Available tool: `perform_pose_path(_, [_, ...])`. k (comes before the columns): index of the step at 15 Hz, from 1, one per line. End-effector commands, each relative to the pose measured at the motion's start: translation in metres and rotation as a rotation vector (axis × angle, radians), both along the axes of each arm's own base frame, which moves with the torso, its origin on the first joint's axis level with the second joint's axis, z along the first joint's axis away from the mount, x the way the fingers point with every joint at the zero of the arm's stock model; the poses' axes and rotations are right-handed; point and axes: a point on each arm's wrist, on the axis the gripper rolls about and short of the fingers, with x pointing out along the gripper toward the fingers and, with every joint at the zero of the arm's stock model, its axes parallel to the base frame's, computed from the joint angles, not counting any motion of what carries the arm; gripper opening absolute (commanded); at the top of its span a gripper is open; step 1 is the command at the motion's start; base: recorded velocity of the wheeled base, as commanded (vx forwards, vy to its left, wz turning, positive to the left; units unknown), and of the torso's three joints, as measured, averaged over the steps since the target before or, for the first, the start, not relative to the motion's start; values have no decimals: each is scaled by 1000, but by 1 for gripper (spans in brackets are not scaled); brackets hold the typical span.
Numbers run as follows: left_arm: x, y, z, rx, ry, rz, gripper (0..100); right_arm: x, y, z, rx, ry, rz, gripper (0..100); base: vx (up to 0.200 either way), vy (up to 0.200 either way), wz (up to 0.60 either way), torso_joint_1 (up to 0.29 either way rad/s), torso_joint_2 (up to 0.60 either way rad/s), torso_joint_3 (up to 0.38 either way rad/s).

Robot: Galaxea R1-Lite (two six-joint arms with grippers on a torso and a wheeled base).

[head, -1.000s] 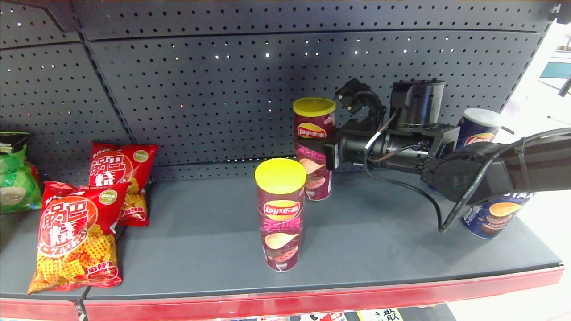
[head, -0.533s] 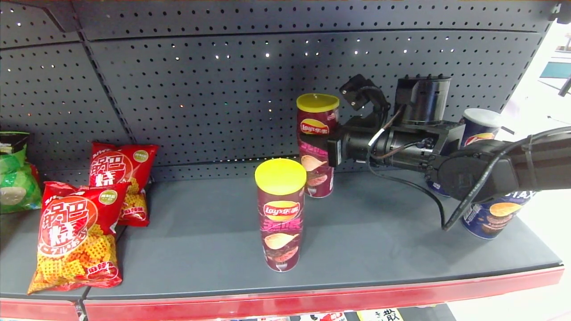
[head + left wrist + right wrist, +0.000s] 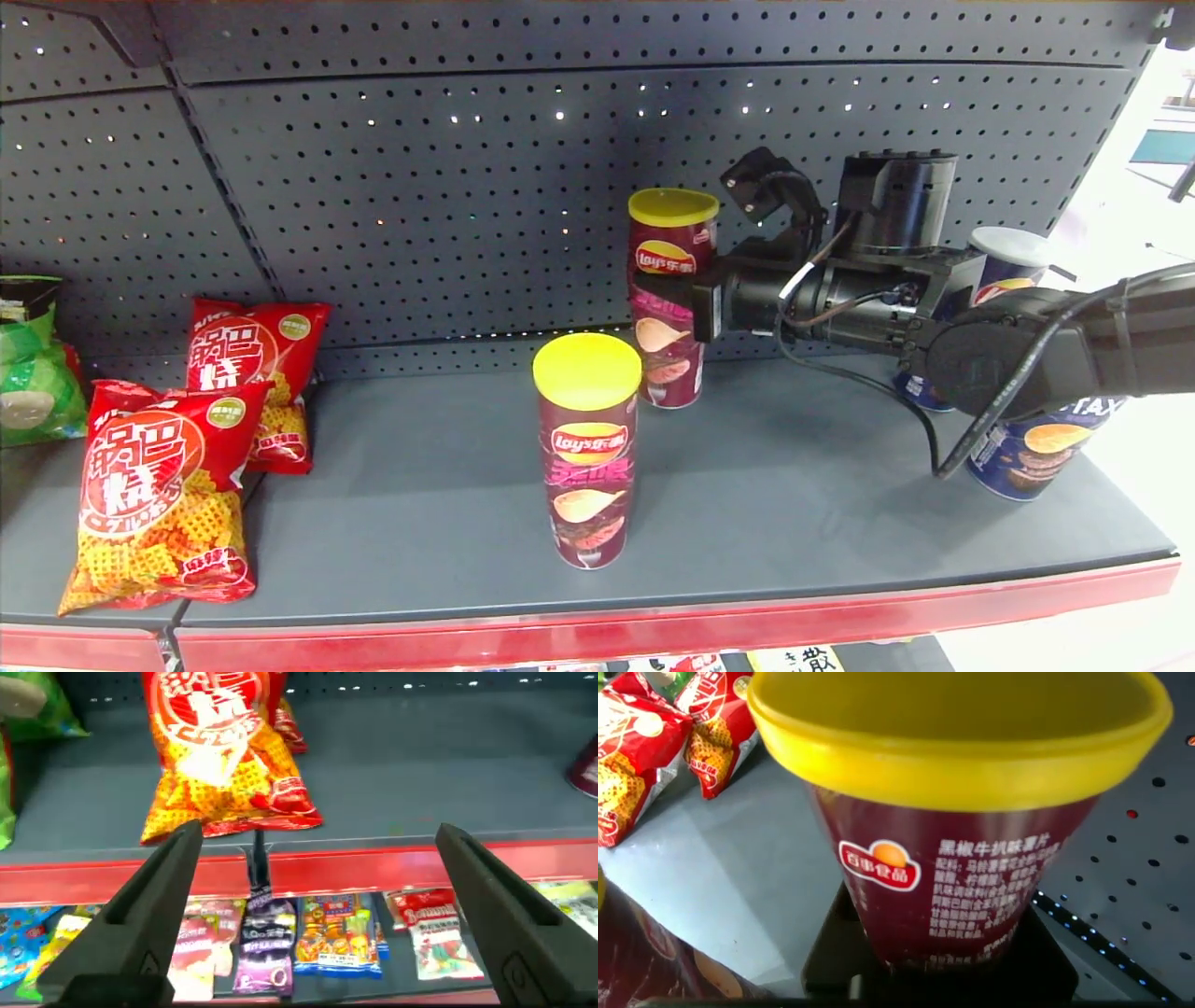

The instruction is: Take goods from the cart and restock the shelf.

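Your right pincer gripped the rear can mid-body, upright, presumably to seat it behind the front can; left pincer gaped empty.

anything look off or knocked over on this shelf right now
Nothing stands out. The front can and the rear can, clamped in the right gripper, are both upright. The red snack bags lean but look intact, and nothing is spilled on the shelf.
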Motion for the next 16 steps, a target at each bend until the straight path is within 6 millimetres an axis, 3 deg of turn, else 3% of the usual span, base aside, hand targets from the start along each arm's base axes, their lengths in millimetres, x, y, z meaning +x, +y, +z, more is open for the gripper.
perform_pose_path(1, [4, -1, 1, -13, 39, 120, 100, -1, -1, 2, 6, -1, -2, 0, 0, 0, 0, 0, 0, 0])
perform_pose_path(3, [3, -4, 1, -2, 23, 25, 100, -4, -3, 7, 15, -8, -13, 0, 0, 0, 0, 0, 0, 0])
perform_pose_path(5, [3, -6, 1, -47, 49, -236, 100, -4, -6, 9, 26, -4, -22, 0, 0, 0, 0, 0, 0, 0])
perform_pose_path(8, [4, -3, 3, -138, 98, -461, 100, -6, -8, 10, 26, -4, -24, 0, 0, 0, 0, 0, 0, 0])
perform_pose_path(13, [1, 1, 1, -109, 16, -25, 100, -7, -9, 9, 23, 0, -24, 0, 0, 0, 0, 0, 0, 0])
perform_pose_path(16, [0, -3, 1, -115, 7, -160, 100, -8, -8, 9, 24, 1, -32, 0, 0, 0, 0, 0, 0, 0])
